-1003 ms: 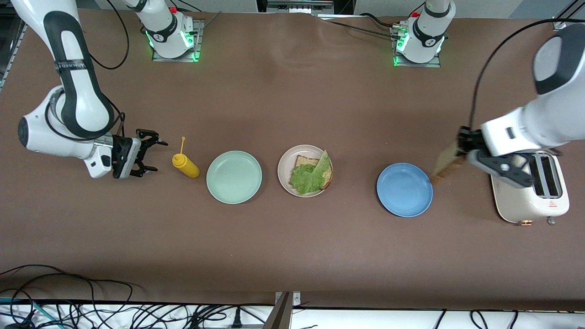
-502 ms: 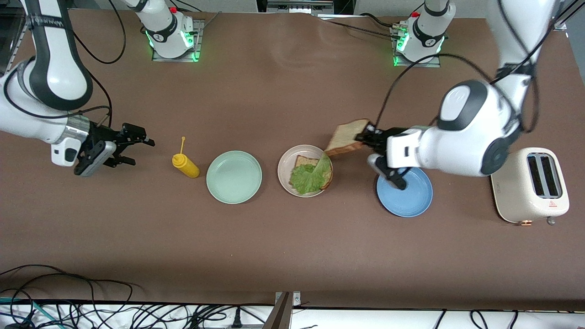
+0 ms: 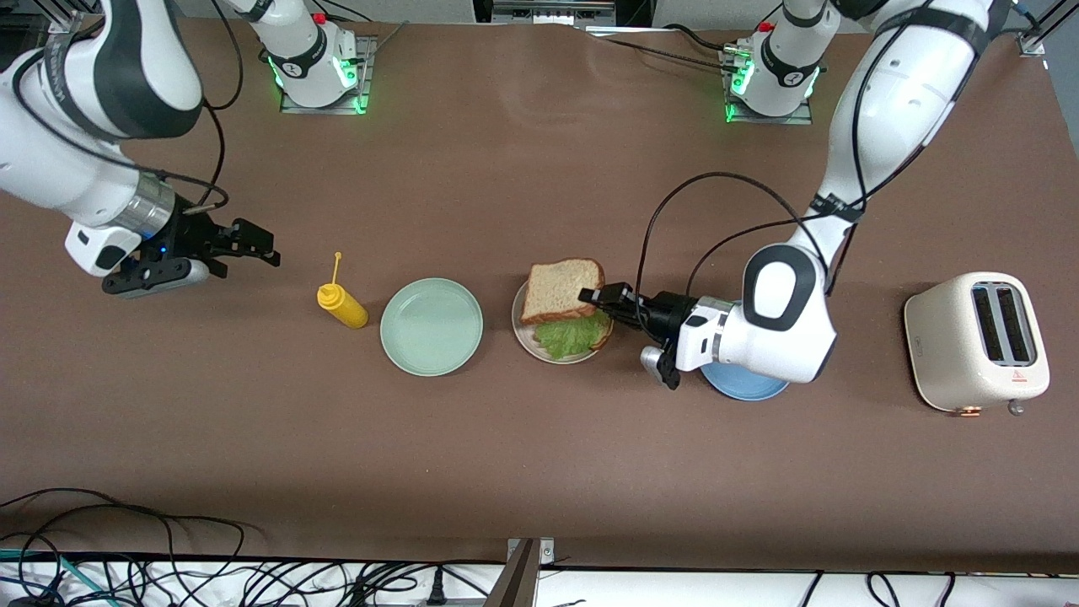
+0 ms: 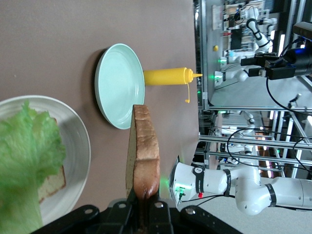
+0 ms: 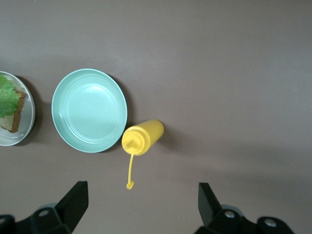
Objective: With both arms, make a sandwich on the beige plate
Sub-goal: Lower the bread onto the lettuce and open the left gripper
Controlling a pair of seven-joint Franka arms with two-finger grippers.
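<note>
My left gripper (image 3: 595, 297) is shut on the crust edge of a bread slice (image 3: 563, 289) and holds it flat over the beige plate (image 3: 517, 321). On that plate a ruffled green lettuce leaf (image 3: 571, 335) lies on a lower bread slice (image 3: 602, 337). Whether the held slice touches the lettuce I cannot tell. The left wrist view shows the held bread slice (image 4: 144, 153) edge-on in the left gripper (image 4: 145, 207), beside the lettuce (image 4: 24, 161) and the beige plate (image 4: 82, 146). My right gripper (image 3: 263, 244) hangs open and holds nothing, toward the right arm's end of the table.
A mint green plate (image 3: 432, 326) lies beside the beige plate, with a yellow mustard bottle (image 3: 341, 305) between it and the right gripper (image 5: 142, 191). A blue plate (image 3: 746, 387) is mostly hidden under the left arm. A cream toaster (image 3: 978, 341) stands at the left arm's end.
The left arm swung from beside the toaster, over the blue plate, to the beige plate, turning the held slice flat. The right gripper drew back from the mustard bottle.
</note>
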